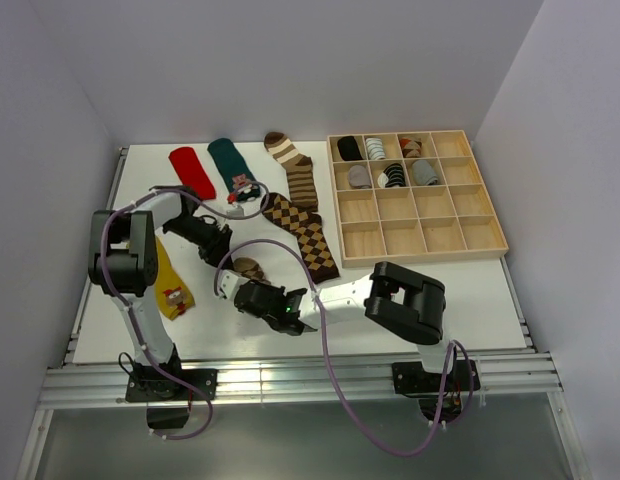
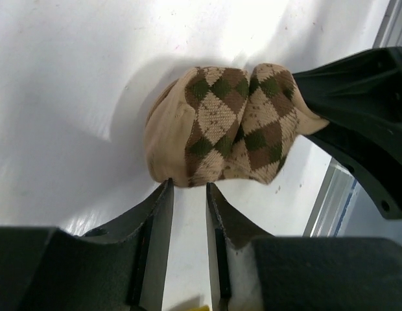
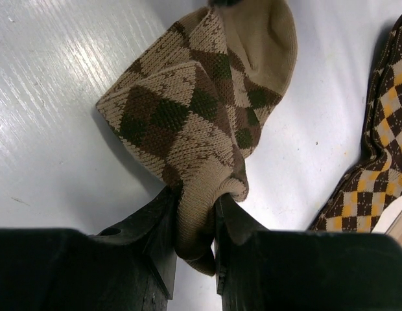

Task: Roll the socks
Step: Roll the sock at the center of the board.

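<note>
A tan argyle sock (image 3: 194, 103) with brown and green diamonds lies bunched in a partly rolled bundle (image 2: 220, 123) on the white table (image 1: 470, 290). My right gripper (image 3: 196, 217) is shut on its ribbed tan cuff, which is squeezed between the fingers. My left gripper (image 2: 188, 186) is open by a narrow gap with only bare table in it, its tips right at the bundle's near edge. In the top view both grippers meet at the bundle (image 1: 248, 268), the left gripper (image 1: 226, 252) from the left and the right gripper (image 1: 242, 287) from the right.
Flat socks lie around: red (image 1: 192, 170), dark teal (image 1: 233, 165), striped (image 1: 295, 168), brown-and-yellow argyle (image 1: 305, 232) close by on the right, mustard (image 1: 172, 285) under the left arm. A wooden compartment tray (image 1: 422, 256) at the right holds several rolled socks.
</note>
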{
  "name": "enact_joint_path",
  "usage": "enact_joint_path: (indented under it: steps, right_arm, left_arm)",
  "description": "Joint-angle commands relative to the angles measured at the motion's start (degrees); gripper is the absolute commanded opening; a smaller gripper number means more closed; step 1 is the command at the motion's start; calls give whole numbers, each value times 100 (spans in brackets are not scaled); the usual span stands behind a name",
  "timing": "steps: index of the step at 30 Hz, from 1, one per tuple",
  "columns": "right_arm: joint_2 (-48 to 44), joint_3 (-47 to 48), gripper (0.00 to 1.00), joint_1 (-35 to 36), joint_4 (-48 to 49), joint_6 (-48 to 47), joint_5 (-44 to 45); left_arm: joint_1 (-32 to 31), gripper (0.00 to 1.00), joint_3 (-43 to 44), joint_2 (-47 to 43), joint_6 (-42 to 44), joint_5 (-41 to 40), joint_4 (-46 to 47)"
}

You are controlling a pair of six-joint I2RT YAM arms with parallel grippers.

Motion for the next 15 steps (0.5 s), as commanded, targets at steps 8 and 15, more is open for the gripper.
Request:
enact_joint_path:
  steps: [8,15]
  right_arm:
    - [32,127,0,24,-915,242,-144]
    - [-100,469,0,-55,-1591,286,-1180]
  left_arm:
    - [-666,28,-78,239,-1001,-392,1055]
    - [-762,18,-35,414,-1581,-1131,1592]
